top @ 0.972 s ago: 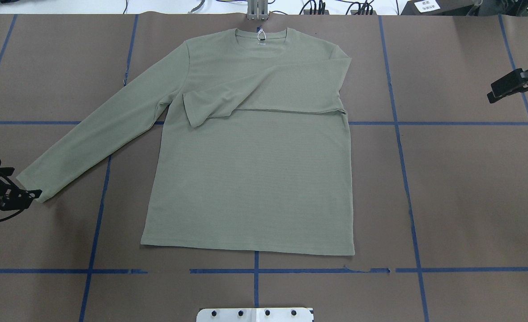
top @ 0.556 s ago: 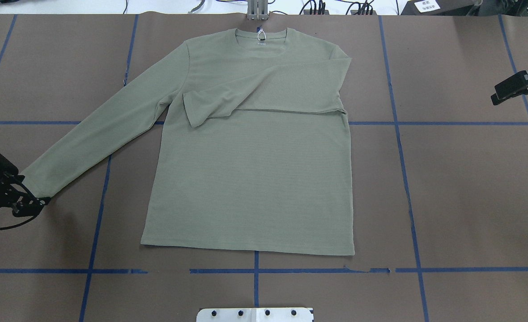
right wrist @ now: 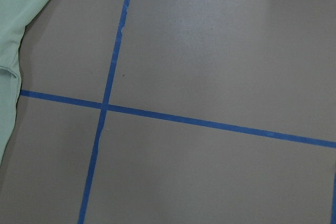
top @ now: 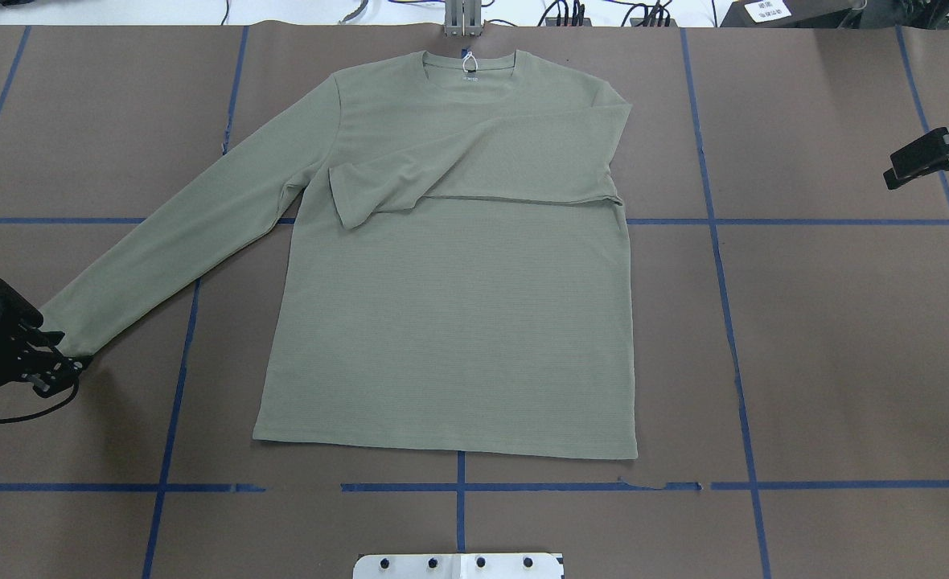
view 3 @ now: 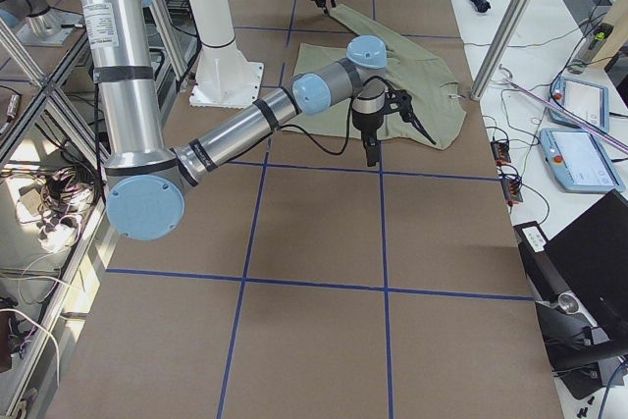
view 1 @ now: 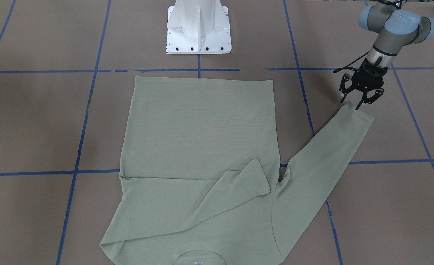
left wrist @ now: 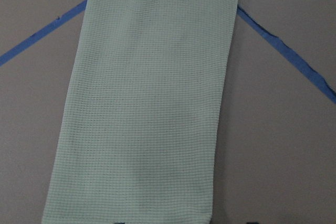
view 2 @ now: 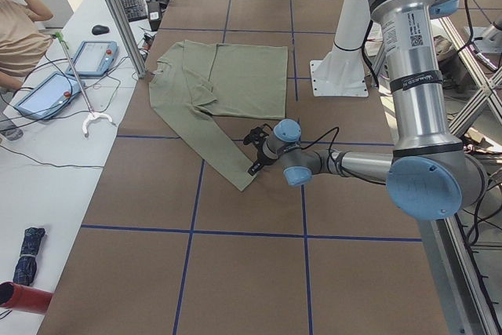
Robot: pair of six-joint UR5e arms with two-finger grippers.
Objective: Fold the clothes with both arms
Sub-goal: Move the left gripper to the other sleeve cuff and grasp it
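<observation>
I'm looking down at the shirt, which is lying flat on the table with its collar at the far edge and its hem toward my pedestal. The tag is showing white at the neck. The sleeve on my right is lying folded across the chest, its end pointing to my left. The other sleeve is stretching out diagonally over the tape lines, down toward my left side.

My left gripper is sitting right at the cuff of that long sleeve, pointing down at the table. Its fingers are spread apart, one at the cuff's corner and one just off the cloth, gripping nothing. I can't tell whether the tips are touching the cloth or the table. My left wrist camera is staring straight along the sleeve, with the cuff's edge at the bottom of the picture.

My right gripper is hanging well apart from the shirt, over bare table on my right. Seen from the right side, its fingers are splayed wide, empty. Its wrist camera is catching only a sliver of the shirt at the left edge.
</observation>
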